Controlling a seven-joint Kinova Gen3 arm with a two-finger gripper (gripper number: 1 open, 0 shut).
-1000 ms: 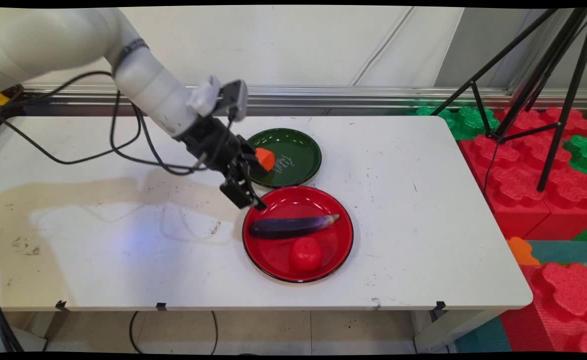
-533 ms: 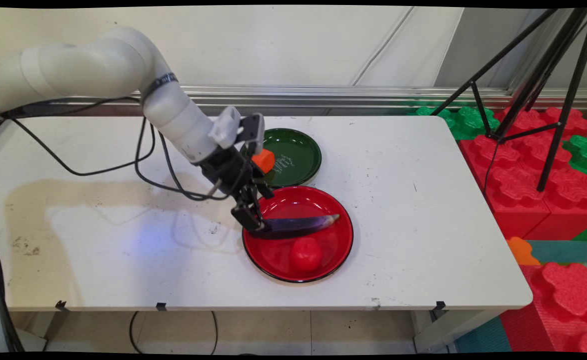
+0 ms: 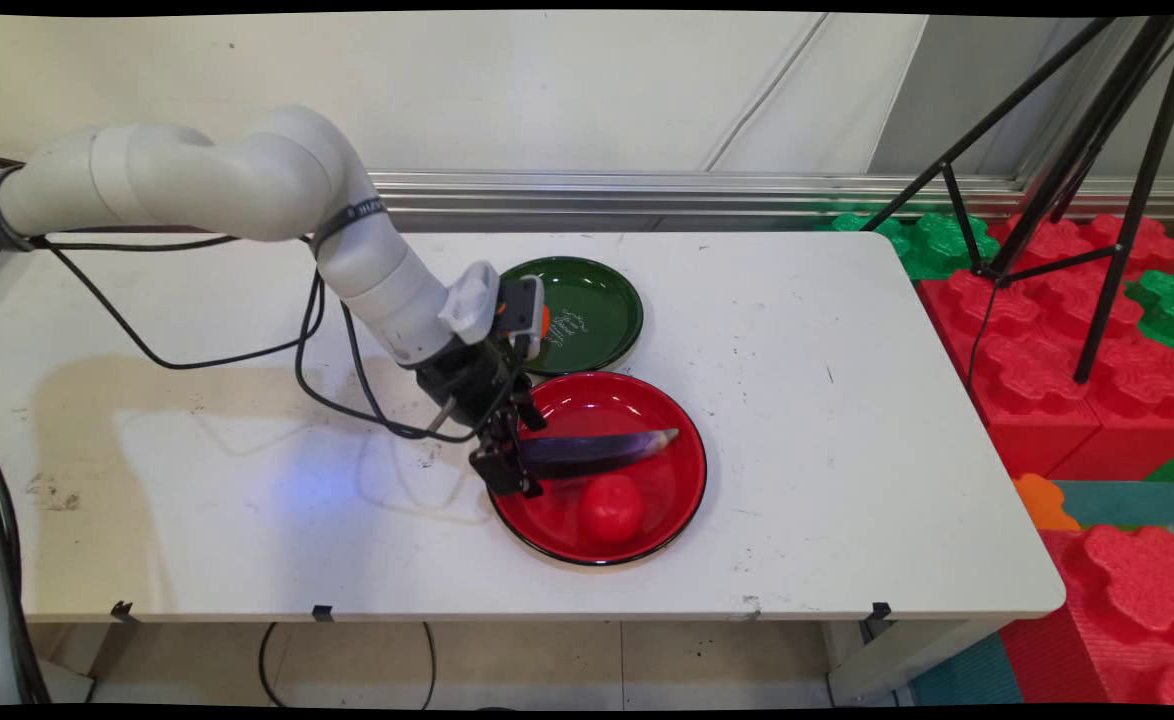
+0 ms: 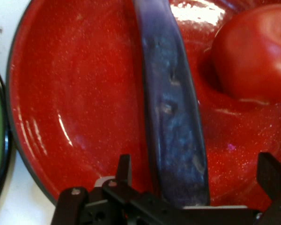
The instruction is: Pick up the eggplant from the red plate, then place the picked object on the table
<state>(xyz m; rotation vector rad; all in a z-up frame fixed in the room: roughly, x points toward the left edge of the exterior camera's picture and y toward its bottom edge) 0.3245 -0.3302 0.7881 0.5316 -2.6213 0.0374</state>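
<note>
Fingers spread apart and down low in the red plate, straddling the thick end of the eggplant — one finger on each side, neither pressed against it in the hand view. Eggplant lies flat across the plate, its pointed tip aimed at the plate's right rim. Red tomato sits just beside it, toward the worktop's near edge. Behind, the green plate nearly touches the red one, with an orange piece peeking out past the wrist.
</note>
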